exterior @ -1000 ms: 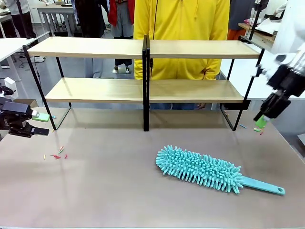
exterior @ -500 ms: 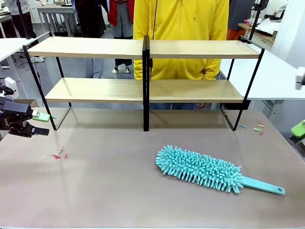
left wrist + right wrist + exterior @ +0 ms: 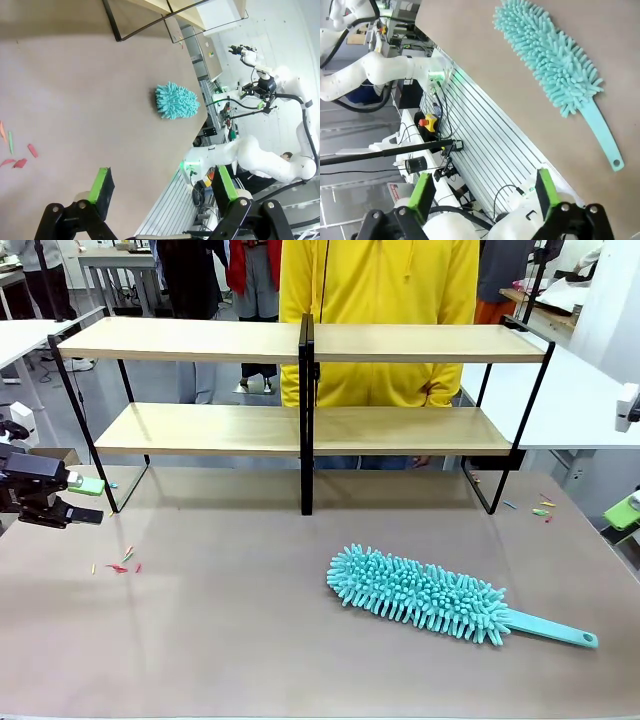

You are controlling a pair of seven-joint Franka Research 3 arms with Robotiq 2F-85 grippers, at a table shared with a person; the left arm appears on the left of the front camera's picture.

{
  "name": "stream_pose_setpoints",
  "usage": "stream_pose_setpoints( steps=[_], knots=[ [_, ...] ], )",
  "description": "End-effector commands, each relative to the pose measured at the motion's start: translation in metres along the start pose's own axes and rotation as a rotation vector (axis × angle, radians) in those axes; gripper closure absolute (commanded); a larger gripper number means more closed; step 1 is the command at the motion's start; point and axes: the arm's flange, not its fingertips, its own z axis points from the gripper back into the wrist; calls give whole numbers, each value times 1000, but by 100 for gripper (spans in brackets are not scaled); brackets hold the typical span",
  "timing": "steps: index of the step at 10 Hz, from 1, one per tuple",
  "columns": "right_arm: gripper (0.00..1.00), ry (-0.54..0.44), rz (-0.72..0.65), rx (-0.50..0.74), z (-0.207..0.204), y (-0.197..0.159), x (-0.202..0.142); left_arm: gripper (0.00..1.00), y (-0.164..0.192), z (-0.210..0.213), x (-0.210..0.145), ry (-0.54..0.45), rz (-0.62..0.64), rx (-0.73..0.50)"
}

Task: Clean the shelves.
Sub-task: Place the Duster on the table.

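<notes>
The left gripper (image 3: pixel 72 498) sits at the far left edge of the table, well to the left of the duster, its 2 green-padded jaws standing wide apart with nothing between them, as the left wrist view shows (image 3: pixel 162 187). A few small coloured scraps (image 3: pixel 118 563) lie on the tabletop (image 3: pixel 200 640) just in front of it.

The shelves (image 3: pixel 300 430) stand behind the duster, across the back of the table: 2 long light-wood boards in a black frame, with 1 black centre post. Both boards look bare. A person in a yellow top (image 3: pixel 380 310) stands behind the shelves.

The teal duster (image 3: pixel 430 595) lies flat in front of the right half of the shelves. Its long axis runs slantwise, fluffy head toward the centre post and thin handle (image 3: pixel 555 628) pointing toward the right near corner of the table.

The right gripper (image 3: pixel 625 510) is at the far right edge, right of the duster and beyond the handle end. In the right wrist view its jaws are wide and empty (image 3: pixel 482 192), with the duster ahead of them.

Judged from this layout, the right arm is far nearer the handle, so picking up the duster would fall to it. The handle end faces that side, and the jaws would need to straddle the handle across its slanted line.
</notes>
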Motion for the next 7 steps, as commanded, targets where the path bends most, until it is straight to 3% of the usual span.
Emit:
stream_pose_setpoints(
  steps=[1,7],
  knots=[
    [0,7,20,-24,7,-3,3,0,-3,0,-2,-8,-8,-16],
    [0,7,20,-24,7,-3,3,0,-3,0,-2,-8,-8,-16]
  ],
)
